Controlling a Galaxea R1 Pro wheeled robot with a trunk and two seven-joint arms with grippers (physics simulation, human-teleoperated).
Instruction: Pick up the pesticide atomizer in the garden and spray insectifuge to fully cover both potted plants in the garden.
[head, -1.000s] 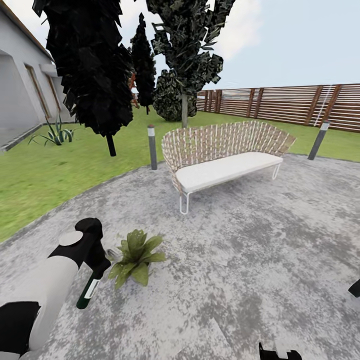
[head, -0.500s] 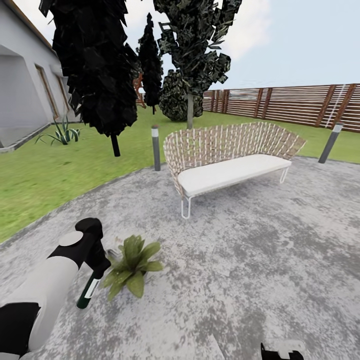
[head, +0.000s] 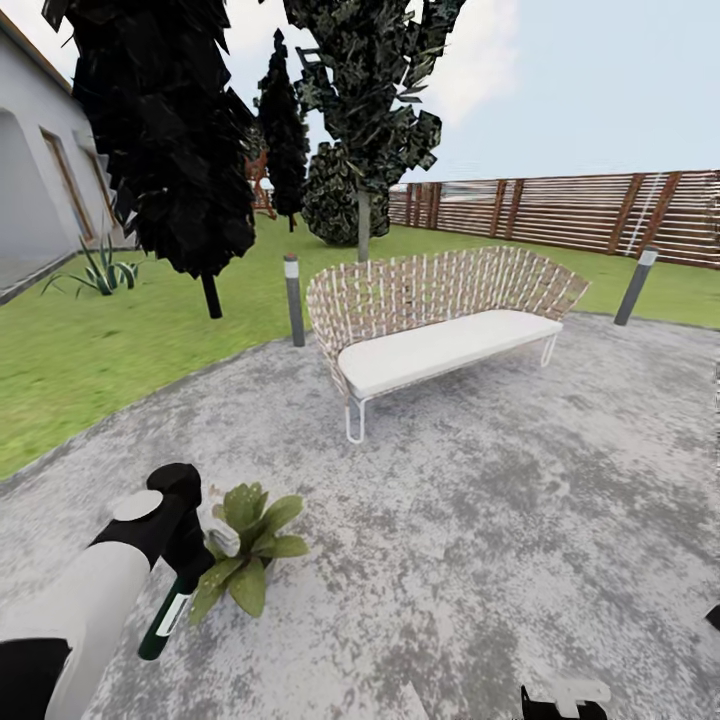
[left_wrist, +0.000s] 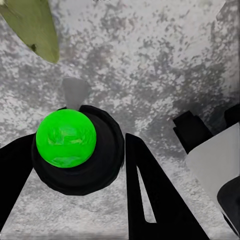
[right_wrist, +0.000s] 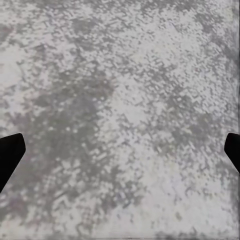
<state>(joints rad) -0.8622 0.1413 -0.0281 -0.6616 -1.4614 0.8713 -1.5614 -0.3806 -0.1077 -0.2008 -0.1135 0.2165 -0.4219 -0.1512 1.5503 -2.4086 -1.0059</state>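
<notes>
In the head view my left gripper (head: 186, 568) is shut on the pesticide atomizer (head: 162, 622), a dark green bottle with a pale label that hangs tilted just above the patio. One potted plant (head: 246, 552), a low rosette of broad green leaves, stands right beside the gripper. The left wrist view looks along the atomizer (left_wrist: 75, 150) end-on, a black round body with a bright green centre between the dark fingers (left_wrist: 147, 195), with a leaf (left_wrist: 32, 25) at the edge. My right gripper (right_wrist: 120, 150) is open over bare stone.
A woven bench (head: 430, 315) with a white cushion stands mid-patio (head: 520, 500). Grey bollard lamps (head: 293, 300) (head: 635, 283) mark the patio rim. Lawn (head: 90, 350), dark trees, an agave (head: 95, 270) and a house wall lie left; a slatted fence (head: 590, 210) runs behind.
The whole head view has swung, so the camera moved. The plant now sits lower and nearer my left gripper in the picture. The atomizer stays held.
</notes>
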